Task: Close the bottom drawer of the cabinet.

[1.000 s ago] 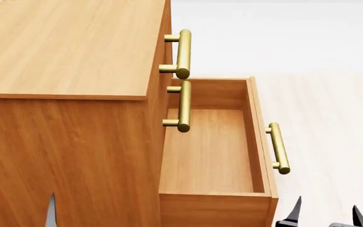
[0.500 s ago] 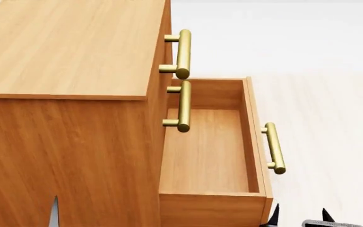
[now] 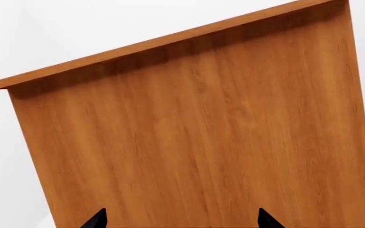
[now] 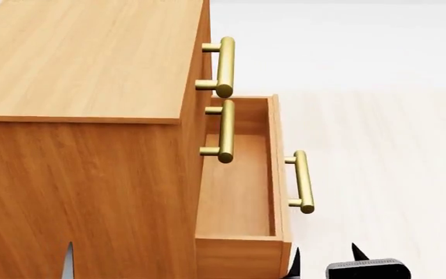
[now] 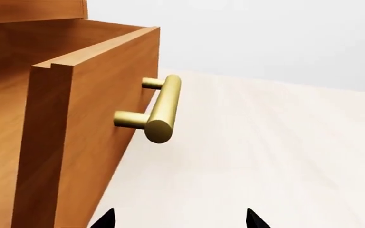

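A: How far in is the bottom drawer (image 4: 238, 192) of the cabinet (image 4: 83, 145)?

B: Partly. In the head view it sticks out from the cabinet front, with a strip of its bare inside floor open to view, so it is not shut. Its front panel stands clear of the two drawers above, whose fronts sit flush

A: And its brass bar handle (image 4: 304, 182)?

B: Free, nothing is around it. The right gripper (image 4: 324, 258) is low beside the near corner of the drawer front, fingertips spread apart and empty. I cannot tell if a finger touches the wood

A: The right wrist view?

B: It looks along the drawer front (image 5: 87, 133), the handle just ahead, both tips parted

A: The left one?

B: The left gripper (image 3: 181, 219) faces the cabinet's plain side panel, tips wide apart, holding nothing

A: So what's left?

B: I judge the remaining stretch of travel, pushing until the front meets the cabinet face
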You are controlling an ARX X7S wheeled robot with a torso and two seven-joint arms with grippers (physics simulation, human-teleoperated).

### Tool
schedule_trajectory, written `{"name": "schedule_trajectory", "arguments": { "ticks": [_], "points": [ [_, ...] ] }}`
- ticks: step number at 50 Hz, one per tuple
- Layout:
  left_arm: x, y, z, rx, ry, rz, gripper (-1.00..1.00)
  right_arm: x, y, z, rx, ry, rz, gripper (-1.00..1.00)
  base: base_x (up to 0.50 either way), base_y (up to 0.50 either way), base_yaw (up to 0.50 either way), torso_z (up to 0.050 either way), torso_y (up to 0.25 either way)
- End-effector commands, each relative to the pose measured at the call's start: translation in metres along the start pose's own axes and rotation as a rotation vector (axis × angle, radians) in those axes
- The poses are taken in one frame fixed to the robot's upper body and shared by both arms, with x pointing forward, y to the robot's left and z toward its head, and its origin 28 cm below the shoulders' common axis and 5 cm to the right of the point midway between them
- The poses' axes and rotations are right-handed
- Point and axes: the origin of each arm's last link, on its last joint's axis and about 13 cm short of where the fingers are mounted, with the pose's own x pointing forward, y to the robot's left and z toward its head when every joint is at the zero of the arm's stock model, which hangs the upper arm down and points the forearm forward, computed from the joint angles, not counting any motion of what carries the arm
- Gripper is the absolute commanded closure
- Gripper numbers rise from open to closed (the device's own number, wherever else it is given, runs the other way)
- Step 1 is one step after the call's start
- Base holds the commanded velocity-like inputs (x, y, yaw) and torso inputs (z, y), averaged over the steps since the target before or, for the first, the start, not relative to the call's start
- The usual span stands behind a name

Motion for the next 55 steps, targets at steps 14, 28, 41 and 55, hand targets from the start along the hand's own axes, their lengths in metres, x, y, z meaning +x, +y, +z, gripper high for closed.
{"name": "schedule_trajectory", "arguments": {
  "ticks": [14,28,41,55],
  "points": [
    [-0.001,-0.001,0.000,0.000,0.001,-0.005,-1.00,0.007,0.032,0.003,-0.052,0.003,0.142,-1.00,0.00,0.00,0.00,0.000,0.000],
    [-0.001,-0.002,-0.001,-0.001,0.004,-0.011,-1.00,0.013,0.048,0.008,-0.079,-0.007,0.176,-1.00,0.00,0.00,0.00,0.000,0.000],
    [-0.003,-0.002,-0.001,-0.001,0.003,-0.011,-1.00,0.019,0.063,0.014,-0.087,-0.015,0.221,-1.00,0.00,0.00,0.00,0.000,0.000],
    [-0.003,-0.002,-0.002,-0.002,0.003,-0.012,-1.00,0.021,0.082,0.021,-0.112,-0.034,0.294,-1.00,0.00,0.00,0.00,0.000,0.000]
  ]
}}
